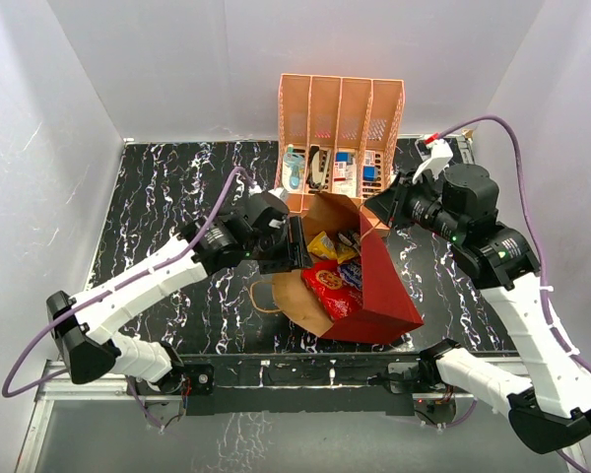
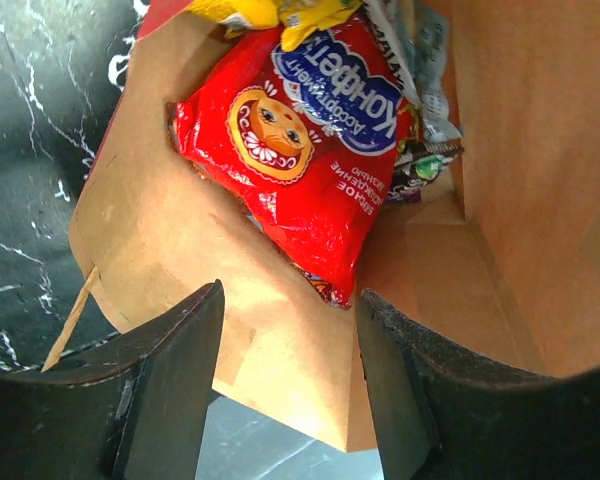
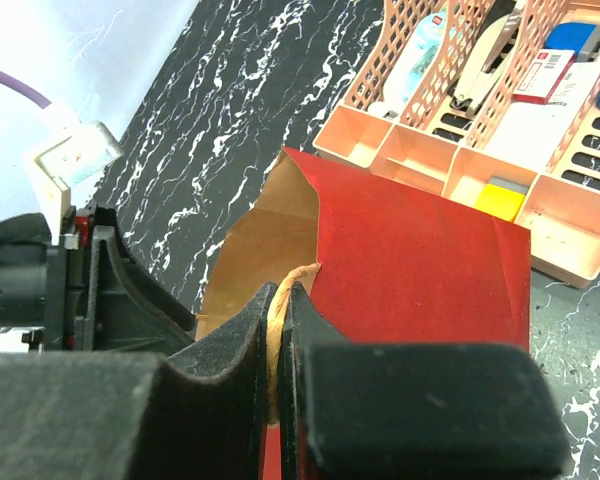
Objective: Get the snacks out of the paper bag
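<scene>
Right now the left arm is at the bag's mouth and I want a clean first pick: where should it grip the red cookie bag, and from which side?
Probably the near corner of the red cookie bag, coming in through the open mouth of the paper bag. That flat corner points out at the open left gripper, clear of the other packets.

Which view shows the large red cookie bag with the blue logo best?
The left wrist view: the large red cookie bag sits close, print legible, lying inside the brown-lined red paper bag. The top external view shows it small among other packets; the right wrist view misses it, showing the paper bag's red outside.
</scene>
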